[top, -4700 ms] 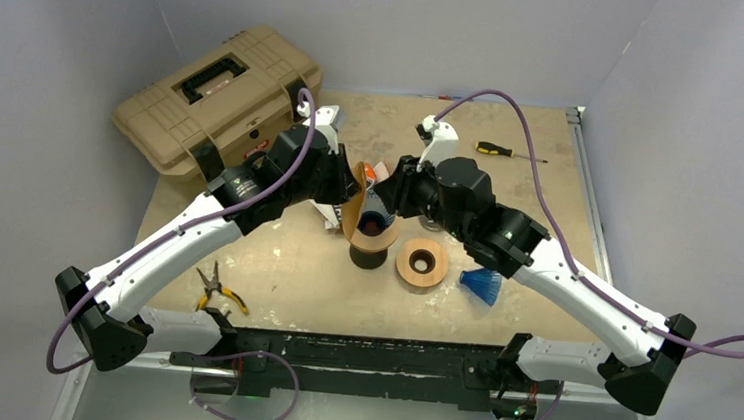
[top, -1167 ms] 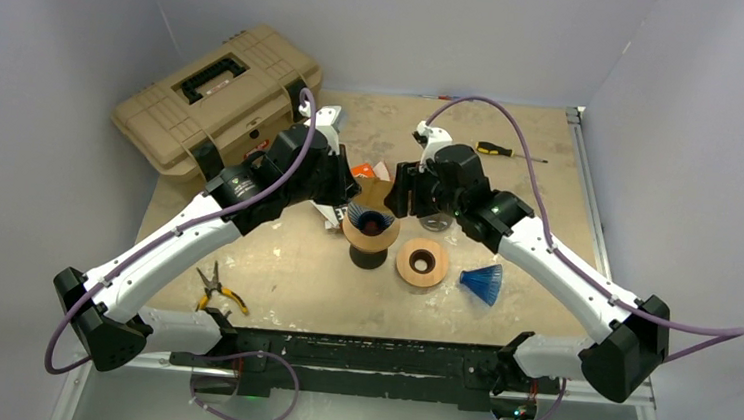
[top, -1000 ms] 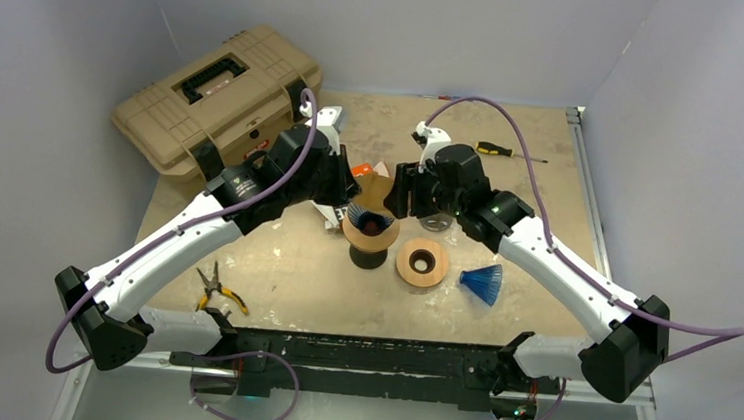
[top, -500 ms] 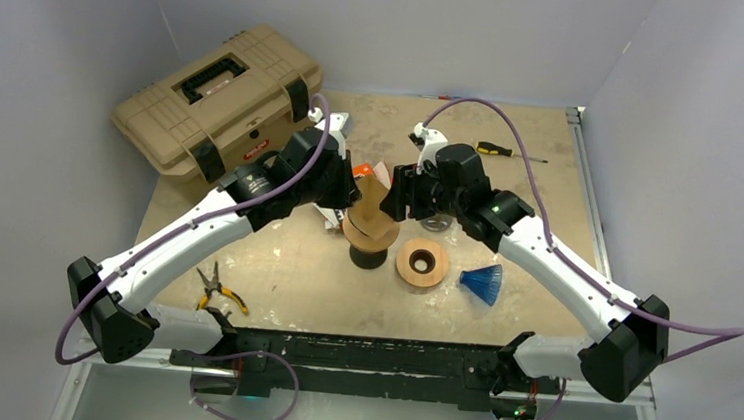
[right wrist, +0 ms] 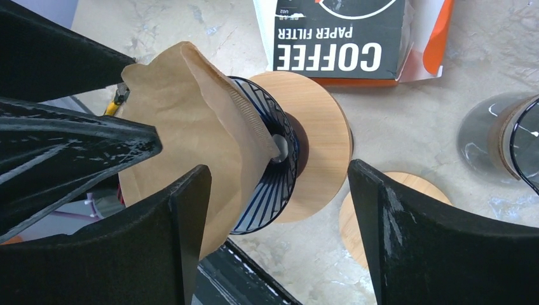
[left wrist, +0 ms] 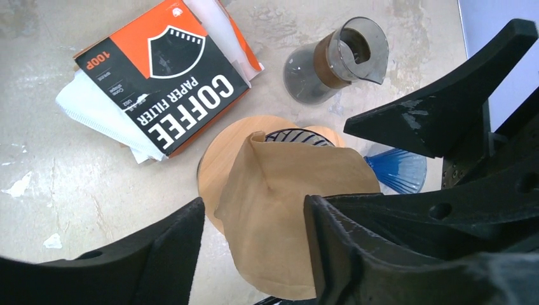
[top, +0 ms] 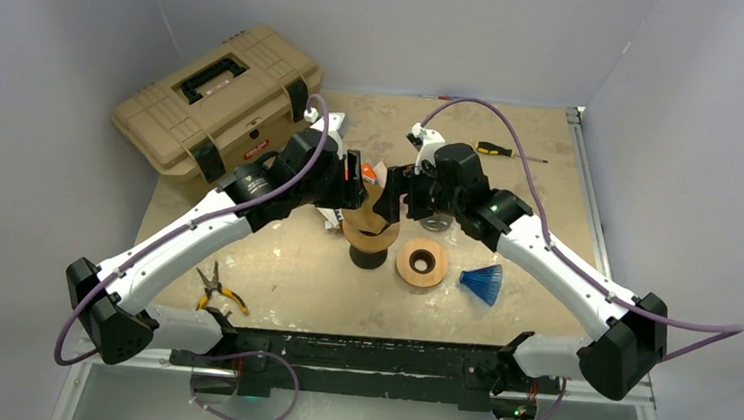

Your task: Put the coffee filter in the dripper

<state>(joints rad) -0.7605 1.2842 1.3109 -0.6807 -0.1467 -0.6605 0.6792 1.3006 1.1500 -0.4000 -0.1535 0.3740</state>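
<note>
Left gripper (left wrist: 253,213), right gripper (right wrist: 278,173): apparently spread.

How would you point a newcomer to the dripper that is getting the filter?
From the tan toolbox in the far-left corner, go toward the middle of the table. The dripper stands there in a wooden ring on a black base, a brown paper filter draped over it; the other blue dripper lies bare on the table.

1. My left gripper (left wrist: 254,203) and right gripper (right wrist: 278,168), both spread, straddle the filter (top: 377,202) from opposite sides; each blocks the other's path.
2. Far side: box (left wrist: 165,89) and carafe (left wrist: 324,63) stand close.
3. Near right: disc (top: 422,262), cone (top: 484,282).
4. Near left: open up to pliers (top: 216,291).
</note>
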